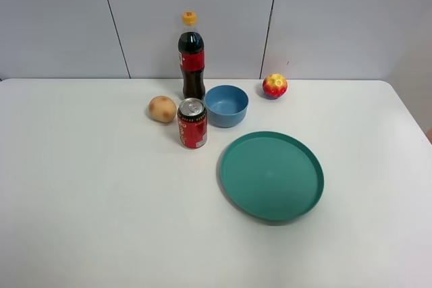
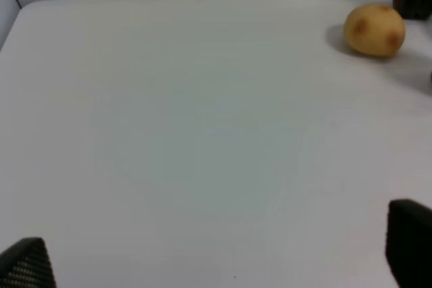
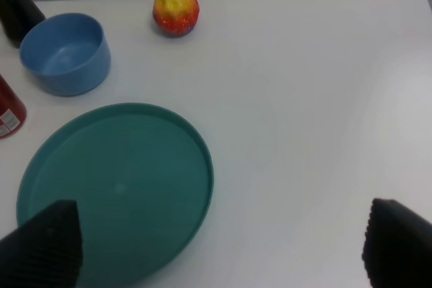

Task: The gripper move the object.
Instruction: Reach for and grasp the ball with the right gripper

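The small bumpy red and yellow ball (image 1: 275, 85) sits on the white table at the back, right of the blue bowl; it also shows in the right wrist view (image 3: 175, 9). Neither arm shows in the exterior high view. My right gripper (image 3: 223, 247) is open and empty, its black fingertips (image 3: 47, 241) wide apart high above the table, well short of the ball. My left gripper (image 2: 216, 251) is open and empty over bare table, its fingertips (image 2: 408, 237) at the view's edge.
A tan round fruit (image 1: 162, 108), a red can (image 1: 192, 123), a cola bottle (image 1: 192, 59) and a blue bowl (image 1: 226, 105) stand in a group at the back middle. A large green plate (image 1: 271, 175) lies in front of them.
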{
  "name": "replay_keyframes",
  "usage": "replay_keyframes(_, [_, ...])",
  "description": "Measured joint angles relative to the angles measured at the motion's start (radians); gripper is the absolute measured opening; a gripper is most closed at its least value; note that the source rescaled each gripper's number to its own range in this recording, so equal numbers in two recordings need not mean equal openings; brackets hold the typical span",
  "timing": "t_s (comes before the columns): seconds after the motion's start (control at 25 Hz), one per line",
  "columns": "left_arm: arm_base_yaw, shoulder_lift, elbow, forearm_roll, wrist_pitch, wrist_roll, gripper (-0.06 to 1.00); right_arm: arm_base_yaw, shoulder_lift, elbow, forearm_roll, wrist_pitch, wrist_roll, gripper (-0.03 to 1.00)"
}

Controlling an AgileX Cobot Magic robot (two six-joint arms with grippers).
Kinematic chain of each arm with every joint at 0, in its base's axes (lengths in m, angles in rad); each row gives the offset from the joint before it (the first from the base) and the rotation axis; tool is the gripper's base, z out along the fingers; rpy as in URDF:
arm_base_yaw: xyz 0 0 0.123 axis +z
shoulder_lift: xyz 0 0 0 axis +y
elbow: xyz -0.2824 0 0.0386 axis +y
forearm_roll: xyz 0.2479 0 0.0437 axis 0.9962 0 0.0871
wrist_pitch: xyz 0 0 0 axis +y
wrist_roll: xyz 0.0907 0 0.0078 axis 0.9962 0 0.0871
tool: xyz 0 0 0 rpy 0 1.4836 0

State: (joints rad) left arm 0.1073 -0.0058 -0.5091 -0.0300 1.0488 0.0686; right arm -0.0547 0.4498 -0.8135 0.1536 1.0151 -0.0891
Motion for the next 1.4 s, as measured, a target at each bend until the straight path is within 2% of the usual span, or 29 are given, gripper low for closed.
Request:
replay_keyframes(0.32, [0.000, 0.000, 0.000, 0.000, 0.000, 0.000, 1.00, 0.000, 0.331, -0.118, 0.001, -0.141, 0.000, 0.74])
replay_keyframes(0.76, [0.000, 0.000, 0.000, 0.000, 0.000, 0.000, 1.00, 0.000, 0.730, -0.206, 0.005, -0.376, -0.001, 0.74])
replay_keyframes(1.12, [0.000, 0.000, 0.000, 0.000, 0.000, 0.000, 1.00, 0.000, 0.939, -0.206, 0.005, -0.574, -0.001, 0.74])
replay_keyframes(1.4, [0.000, 0.000, 0.000, 0.000, 0.000, 0.000, 1.00, 0.001, 1.043, -0.206, 0.025, -0.776, -0.001, 0.74])
